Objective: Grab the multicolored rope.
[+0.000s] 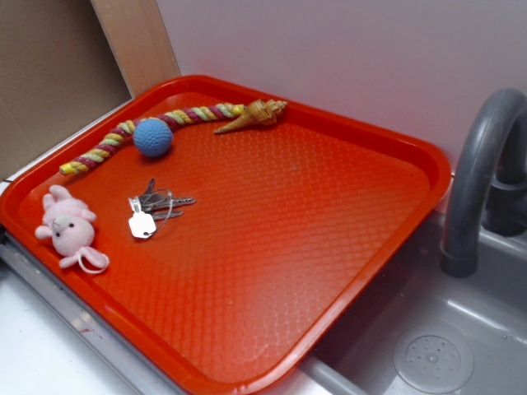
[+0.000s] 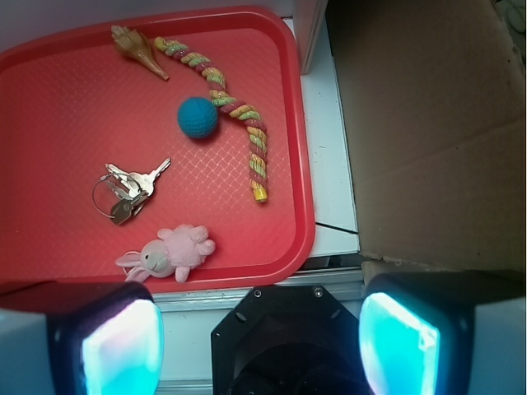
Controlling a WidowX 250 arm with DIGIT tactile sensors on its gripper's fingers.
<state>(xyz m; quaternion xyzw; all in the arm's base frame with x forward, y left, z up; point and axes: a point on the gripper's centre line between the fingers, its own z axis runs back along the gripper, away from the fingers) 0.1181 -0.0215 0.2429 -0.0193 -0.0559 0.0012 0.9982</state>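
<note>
1. Your claw (image 2: 259, 350) sits along the bottom edge of the wrist view, its fingers (image 2: 115, 350) spread wide and holding nothing (it hangs outside the tray's near rim).
2. Just above it you see the pink plush bunny (image 2: 173, 253), then the bunch of keys (image 2: 128, 191).
3. Farther up lies the blue ball (image 2: 198, 117), touching or nearly touching the multicolored rope (image 2: 239, 111).
4. That rope curves along the red tray (image 2: 49, 123) edge at upper right, one end by the seashell (image 2: 138, 48).

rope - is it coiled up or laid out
Laid out. The rope runs in one loose curve along the tray's edge, from the shell past the ball, with no loops.
</note>
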